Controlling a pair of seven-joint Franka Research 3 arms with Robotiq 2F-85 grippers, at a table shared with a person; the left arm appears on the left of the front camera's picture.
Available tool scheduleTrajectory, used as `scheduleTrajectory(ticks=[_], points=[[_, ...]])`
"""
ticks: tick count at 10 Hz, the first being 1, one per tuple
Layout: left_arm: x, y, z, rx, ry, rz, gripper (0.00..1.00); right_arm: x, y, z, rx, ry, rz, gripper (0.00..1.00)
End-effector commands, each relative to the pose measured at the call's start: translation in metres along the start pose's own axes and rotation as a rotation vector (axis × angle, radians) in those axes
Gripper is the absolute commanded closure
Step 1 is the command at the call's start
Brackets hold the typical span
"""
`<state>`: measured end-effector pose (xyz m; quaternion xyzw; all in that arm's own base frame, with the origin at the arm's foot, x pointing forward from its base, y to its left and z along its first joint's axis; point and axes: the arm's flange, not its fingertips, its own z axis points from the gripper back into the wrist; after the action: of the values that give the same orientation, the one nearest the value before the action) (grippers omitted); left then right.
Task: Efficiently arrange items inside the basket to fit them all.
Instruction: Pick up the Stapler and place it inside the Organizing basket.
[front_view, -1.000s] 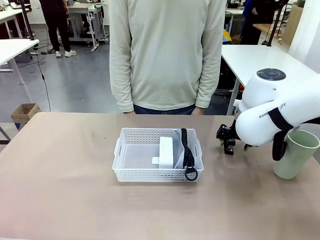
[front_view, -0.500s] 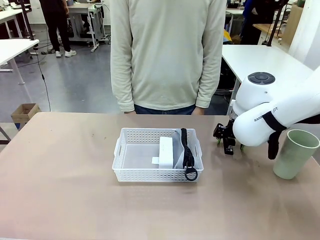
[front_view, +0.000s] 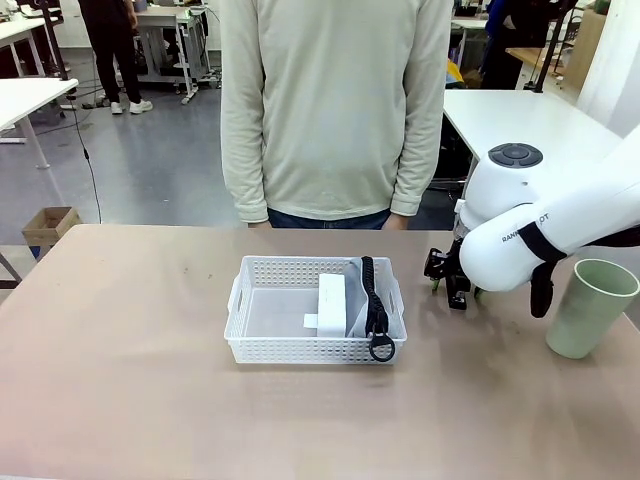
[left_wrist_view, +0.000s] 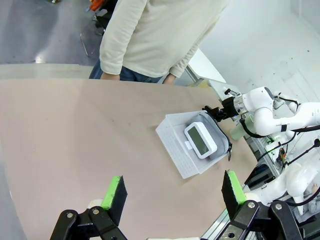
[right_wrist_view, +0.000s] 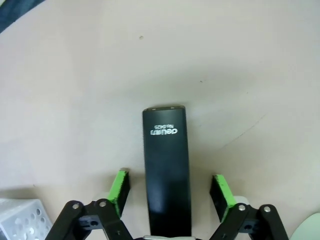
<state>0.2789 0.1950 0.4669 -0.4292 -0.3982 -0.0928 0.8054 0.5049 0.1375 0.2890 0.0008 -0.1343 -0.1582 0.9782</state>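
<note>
Currently my right end effector (right_wrist_view: 170, 189) is spread, straddling the black stapler (right_wrist_view: 166, 150) on the counter (front_view: 150, 400), at 3 o'clock of the basket (front_view: 300, 350). Centre, descend, then pinch its long sides squarely.

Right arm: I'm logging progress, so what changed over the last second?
The right arm has shifted left toward the basket, carrying the right tool along, and no longer overlaps the cup. No grip or release shows: the tool's jaws stand open either side of the stapler. Basket, pouch, white box and cup stayed put.
</note>
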Motion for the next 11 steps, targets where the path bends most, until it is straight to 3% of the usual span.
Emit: scheduleTrajectory(ticks=[1,3,4,6,11], points=[[-0.0008,-0.0018,0.0015,-0.013,-0.011,-0.003,0.00,0.0007,0.0044,-0.0035,0.003,0.046,0.016,1.00],[-0.0008,-0.0018,0.0015,-0.013,-0.011,-0.003,0.00,0.0004,0.0056,-0.0036,0.003,0.062,0.031,1.00],[-0.0008,-0.0018,0.0015,-0.013,-0.011,-0.003,0.00,0.0002,0.0055,-0.0038,0.001,0.071,0.039,0.81],[-0.0008,-0.0018,0.0015,-0.013,-0.011,-0.003,0.00,0.0002,0.0057,-0.0045,-0.001,0.090,0.046,1.00],[-0.0008,-0.0018,0.0015,-0.013,-0.011,-0.003,0.00,0.0005,0.0050,-0.0046,-0.005,0.114,0.058,1.00]])
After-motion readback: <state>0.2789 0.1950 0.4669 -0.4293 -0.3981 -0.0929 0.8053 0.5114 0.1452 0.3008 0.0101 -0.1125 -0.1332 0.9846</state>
